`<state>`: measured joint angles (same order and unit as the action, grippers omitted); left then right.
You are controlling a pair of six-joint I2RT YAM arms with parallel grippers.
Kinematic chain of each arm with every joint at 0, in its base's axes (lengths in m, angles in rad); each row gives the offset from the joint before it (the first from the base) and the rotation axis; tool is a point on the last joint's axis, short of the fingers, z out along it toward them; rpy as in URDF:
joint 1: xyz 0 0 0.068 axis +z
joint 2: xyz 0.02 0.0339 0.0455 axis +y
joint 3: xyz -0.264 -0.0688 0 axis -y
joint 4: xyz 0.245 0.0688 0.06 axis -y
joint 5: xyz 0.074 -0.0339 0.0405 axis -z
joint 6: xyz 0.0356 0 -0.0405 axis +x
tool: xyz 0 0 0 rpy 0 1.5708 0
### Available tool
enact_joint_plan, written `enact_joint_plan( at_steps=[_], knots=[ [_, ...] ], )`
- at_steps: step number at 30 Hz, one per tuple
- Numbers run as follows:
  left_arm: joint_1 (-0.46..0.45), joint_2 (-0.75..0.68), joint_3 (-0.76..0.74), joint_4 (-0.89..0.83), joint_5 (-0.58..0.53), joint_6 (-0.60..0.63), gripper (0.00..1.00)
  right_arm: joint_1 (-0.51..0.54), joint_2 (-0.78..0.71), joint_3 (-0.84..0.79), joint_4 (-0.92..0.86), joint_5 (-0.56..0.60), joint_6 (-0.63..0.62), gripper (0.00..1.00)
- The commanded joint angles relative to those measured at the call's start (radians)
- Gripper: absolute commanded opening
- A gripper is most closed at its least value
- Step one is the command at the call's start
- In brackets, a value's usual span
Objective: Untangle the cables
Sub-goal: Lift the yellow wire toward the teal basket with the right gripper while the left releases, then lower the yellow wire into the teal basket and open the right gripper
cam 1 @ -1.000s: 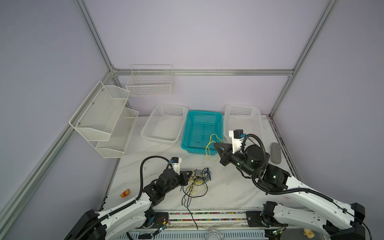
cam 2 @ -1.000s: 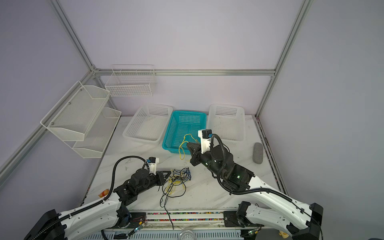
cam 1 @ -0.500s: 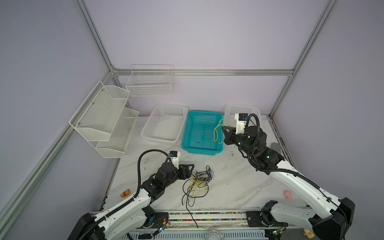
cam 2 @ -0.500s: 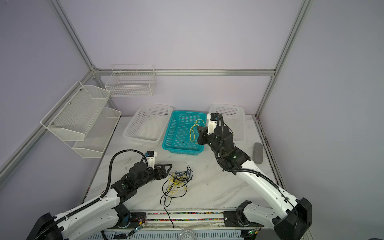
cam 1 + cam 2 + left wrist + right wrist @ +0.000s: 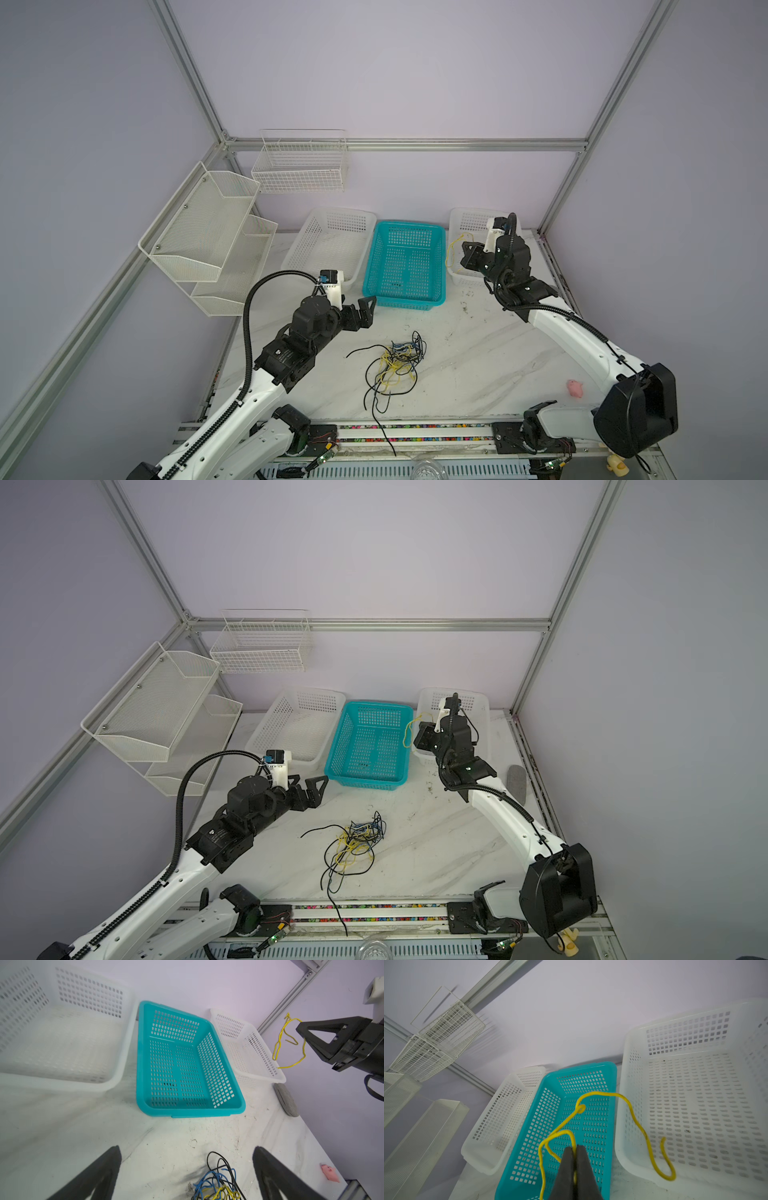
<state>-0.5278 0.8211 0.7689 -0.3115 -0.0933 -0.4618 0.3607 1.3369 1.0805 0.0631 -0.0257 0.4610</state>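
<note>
Meanwhile, the left claw (image 5: 362, 307) had let go. A second earlier it was clenched on the tangled heap (image 5: 395, 361), pinning it down. Now its jaws stood wide apart and it had backed off, so the heap lay on the tabletop (image 5: 478, 365) just ahead of it and below it, untouched. The right claw (image 5: 466, 257) had swung far from the heap and up to the baskets, clenched tight on a single yellow cable (image 5: 449, 249). That cable now hung wholly clear of the rest, so I judged one strand freed and the pinning no longer needed. The likely next step was to drop it into a basket.

The right wrist view gave the grip plainly: the right claw (image 5: 574, 1148) had its jaws pressed together on the yellow cable (image 5: 629, 1105). From the jaws the cable looped out with a small curl in it, over the teal basket (image 5: 550, 1084) and the near wall of the white basket (image 5: 695, 1022). Which of the two it hung over I could not tell.

The left wrist view showed blue strands among the yellow and black in the tangled heap (image 5: 216, 1184), which lay between the spread fingers (image 5: 99, 1176) of its own claw. Only the top views showed a long black strand (image 5: 338, 912) trailing out of the heap and past the front edge of the tabletop.
</note>
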Motion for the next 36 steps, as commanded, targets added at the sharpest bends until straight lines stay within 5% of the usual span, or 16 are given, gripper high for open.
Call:
enact_joint_plan(
  at_steps=[1, 15, 27, 36],
  knots=[
    [0.015, 0.016, 0.124, -0.104, -0.149, 0.147, 1.00, -0.037, -0.001, -0.012, 0.090, -0.018, 0.064, 0.00],
    [0.046, -0.042, 0.005, -0.027, -0.351, 0.199, 1.00, -0.023, 0.120, 0.002, 0.143, -0.158, 0.076, 0.00],
    [0.046, -0.046, -0.008, -0.018, -0.312, 0.219, 1.00, 0.159, 0.365, 0.189, 0.038, -0.125, -0.010, 0.00],
    [0.046, -0.057, -0.013, -0.018, -0.297, 0.224, 1.00, 0.192, 0.382, 0.217, -0.022, -0.137, -0.041, 0.48]
  ],
)
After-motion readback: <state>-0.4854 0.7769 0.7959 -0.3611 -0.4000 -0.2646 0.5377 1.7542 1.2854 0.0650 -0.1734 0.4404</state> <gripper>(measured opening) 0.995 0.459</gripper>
